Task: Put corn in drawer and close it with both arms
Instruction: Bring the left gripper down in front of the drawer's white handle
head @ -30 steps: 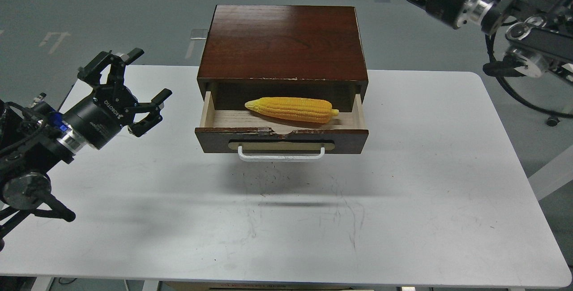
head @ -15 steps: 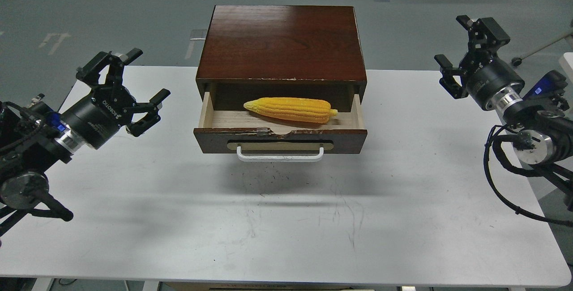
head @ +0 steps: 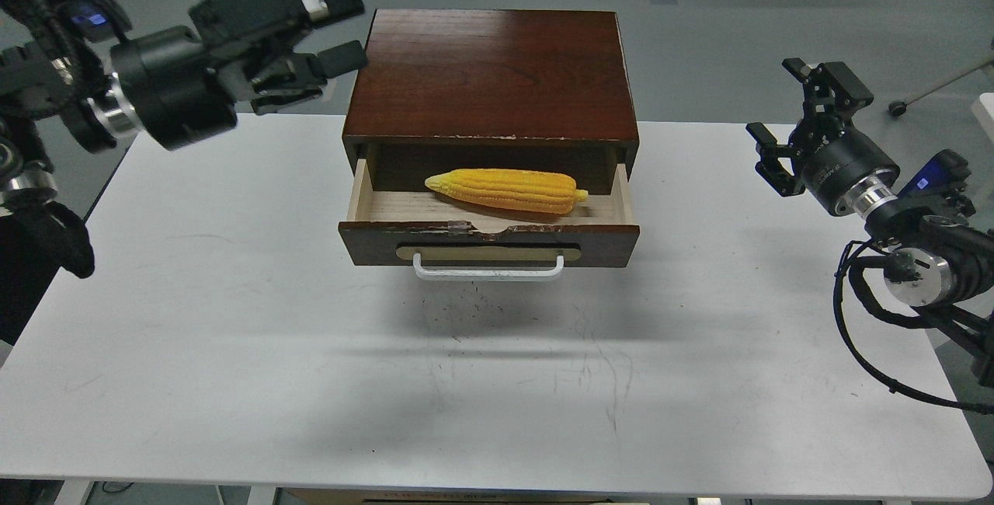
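Observation:
The yellow corn (head: 506,189) lies lengthwise inside the open drawer (head: 489,243) of the dark reddish-brown cabinet (head: 491,74), on the pale wood floor. The drawer front has a chipped top edge and a white bar handle (head: 488,269). My left gripper (head: 342,29) is open and empty, raised high at the cabinet's upper left corner, fingers pointing right. My right gripper (head: 780,113) is open and empty, above the table's right side, well apart from the cabinet.
The cabinet stands at the back middle of a white table (head: 233,350). Grey floor lies beyond the table. My right arm's cables (head: 862,334) hang over the table's right edge.
My left gripper has swung up and right from the table's left side to the cabinet's upper left corner. My right gripper dropped a long way. The corn and drawer have not moved.

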Robot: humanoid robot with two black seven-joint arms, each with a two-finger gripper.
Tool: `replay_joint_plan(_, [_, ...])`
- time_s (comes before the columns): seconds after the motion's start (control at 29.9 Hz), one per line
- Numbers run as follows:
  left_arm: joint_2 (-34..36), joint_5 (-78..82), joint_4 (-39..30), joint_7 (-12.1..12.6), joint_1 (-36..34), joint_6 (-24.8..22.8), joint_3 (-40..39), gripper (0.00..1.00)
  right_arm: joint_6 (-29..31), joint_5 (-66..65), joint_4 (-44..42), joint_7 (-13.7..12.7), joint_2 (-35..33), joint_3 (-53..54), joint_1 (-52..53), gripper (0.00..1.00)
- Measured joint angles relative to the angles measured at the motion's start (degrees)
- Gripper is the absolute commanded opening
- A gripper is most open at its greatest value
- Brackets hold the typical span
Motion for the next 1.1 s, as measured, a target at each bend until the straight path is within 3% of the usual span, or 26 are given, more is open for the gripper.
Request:
replay_joint_plan(0.13, [-6.2, 18.7, -5.8, 0.0, 0.0, 0.0, 0.6, 0.98, 0.0, 0.0, 0.0, 0.0, 0.0, -0.1, -0.5, 0.97])
replay_joint_plan(0.27, [-13.6, 34.3, -6.8, 0.0, 2.0, 0.0, 1.9, 0.86, 0.0, -0.1, 0.0, 0.0, 0.0, -0.1, -1.0, 0.97])
replay_joint_plan(0.3, [-15.0, 36.8, -6.8, 0.0, 2.9, 0.0, 2.3, 0.77, 0.0, -0.1, 0.0, 0.0, -0.1, -0.1, -1.1, 0.97])
replay_joint_plan(0.33, [-16.2, 38.7, -6.8, 0.0, 3.9, 0.0, 2.9, 0.5, 0.0, -0.1, 0.0, 0.0, -0.2, -0.1, -1.2, 0.97])
replay_joint_plan(0.37, [-17.0, 39.7, -6.8, 0.0, 4.7, 0.0, 3.4, 0.41, 0.0, -0.1, 0.0, 0.0, -0.3, -0.2, -1.4, 0.97])
replay_joint_plan(0.43, [-18.2, 41.2, -6.5, 0.0, 7.0, 0.0, 4.5, 0.14, 0.0, -0.1, 0.0, 0.0, -0.4, -0.4, -1.5, 0.97])
replay_joint_plan(0.53, [-18.4, 41.4, -6.0, 0.0, 11.3, 0.0, 5.7, 0.0, 0.0, -0.1, 0.1, 0.0, -0.6, -0.8, -1.6, 0.97])
replay_joint_plan(0.84, [-18.1, 33.7, -3.8, 0.1, 19.0, 0.0, 4.9, 0.0, 0.1, -0.2, 0.1, 0.0, -0.5, -1.0, -1.6, 0.97])
replay_joint_plan(1.1, [-18.3, 21.8, 3.8, 4.9, 19.3, 0.0, 4.9, 0.0, 0.1, -0.3, 0.1, 0.0, -0.4, -1.1, -1.6, 0.97])
